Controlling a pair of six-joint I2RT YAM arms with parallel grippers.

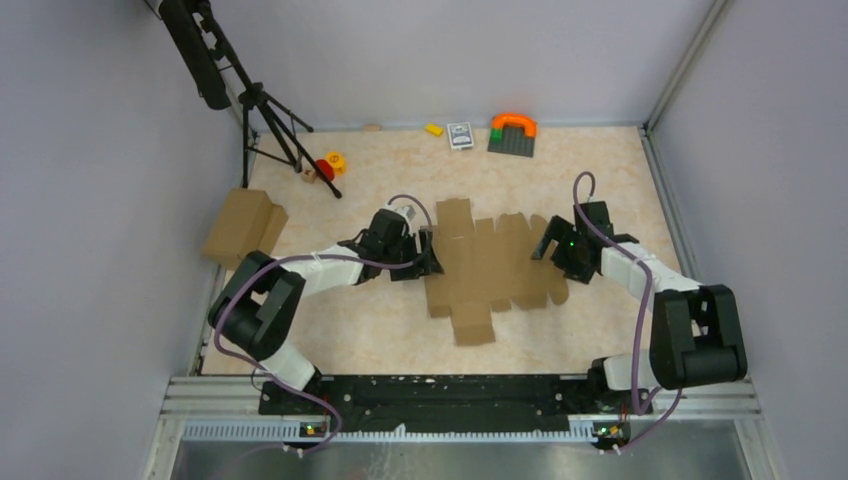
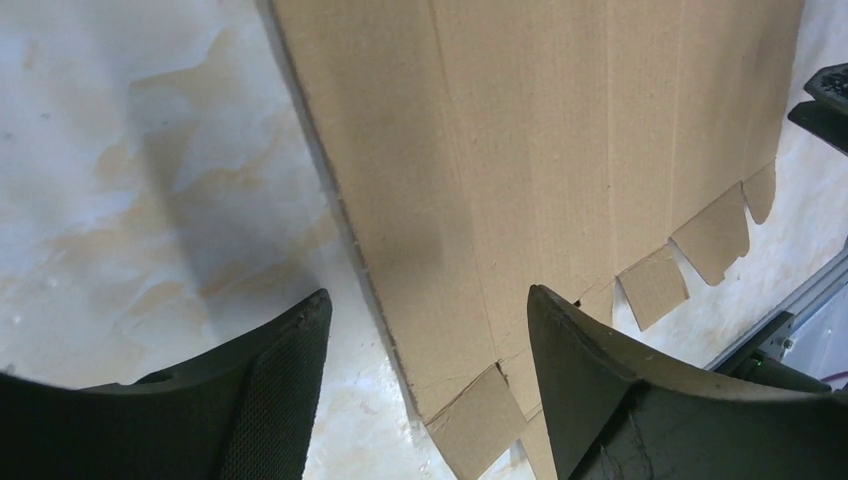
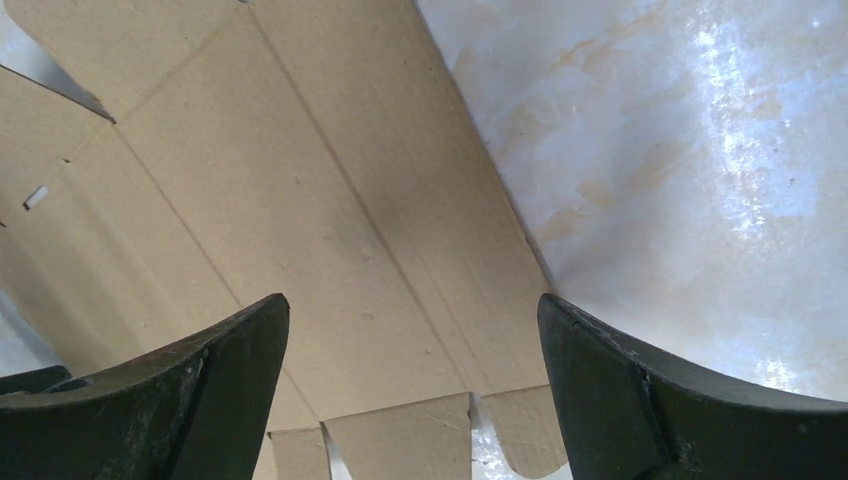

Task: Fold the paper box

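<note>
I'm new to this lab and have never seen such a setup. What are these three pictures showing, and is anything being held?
Two robot arms are bolted to a table's near edge. The wide picture looks down from above; the other two come from cameras on each wrist. The left hand and right hand sit at opposite edges of a flat, unfolded paper box. Both hands are open, each straddling a cardboard edge, holding nothing. A bulkier brown carton, a tripod and small toys lie farther off.
</note>
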